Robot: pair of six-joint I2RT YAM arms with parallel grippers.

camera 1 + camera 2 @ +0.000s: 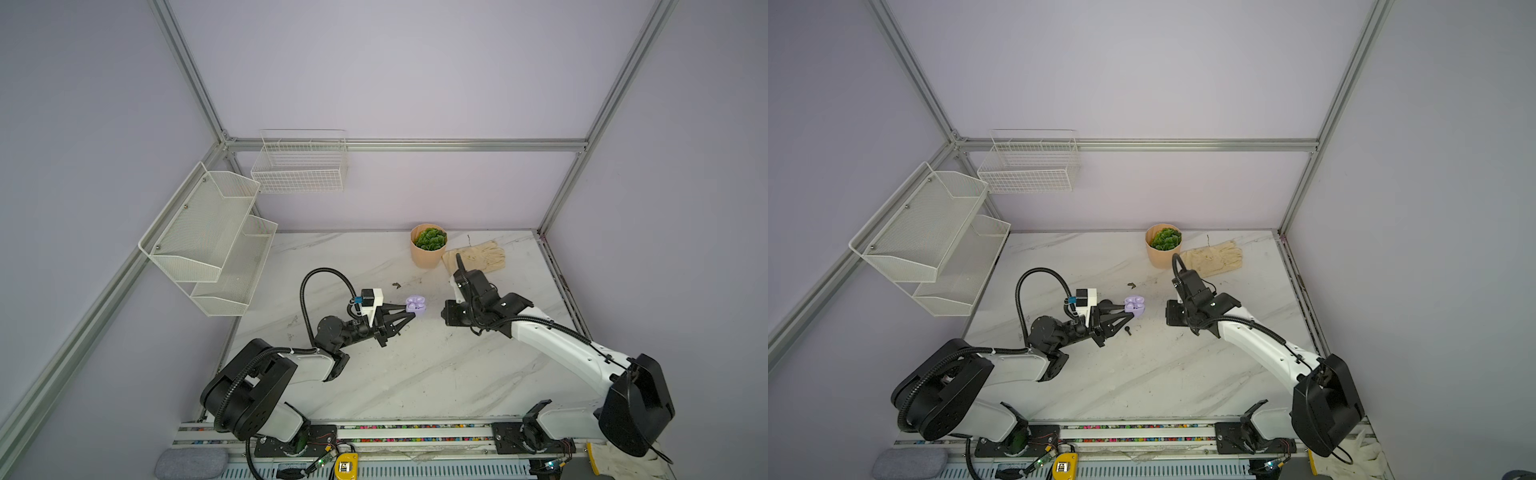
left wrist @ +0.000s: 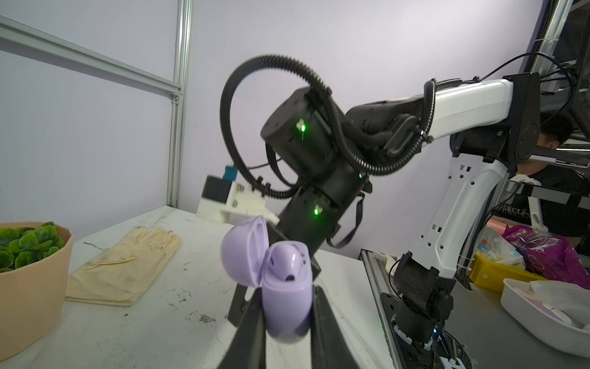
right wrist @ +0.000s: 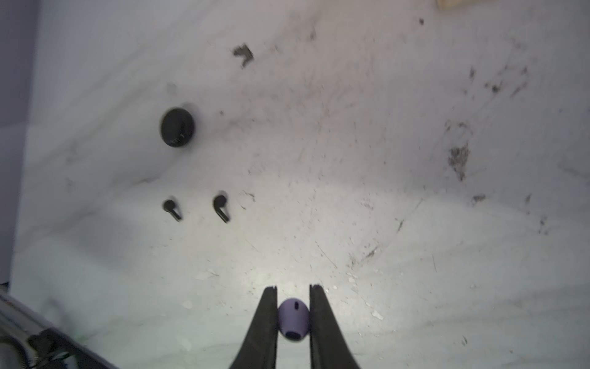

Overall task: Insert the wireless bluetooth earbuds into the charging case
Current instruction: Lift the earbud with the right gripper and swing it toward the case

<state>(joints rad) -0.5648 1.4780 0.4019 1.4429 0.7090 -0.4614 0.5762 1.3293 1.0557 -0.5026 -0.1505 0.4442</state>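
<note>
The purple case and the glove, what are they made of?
The purple case looks like smooth, slightly glossy plastic: its rounded shell is even in colour and catches small glints of light. The glove looks like soft, matte cloth or thin leather, hard to say which: it lies limp, creased and a bit stained.

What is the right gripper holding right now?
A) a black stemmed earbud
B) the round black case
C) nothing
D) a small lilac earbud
D: in the right wrist view the right gripper is closed on the small lilac earbud, while two black stemmed earbuds and the round black case lie free on the white marble table.
</note>
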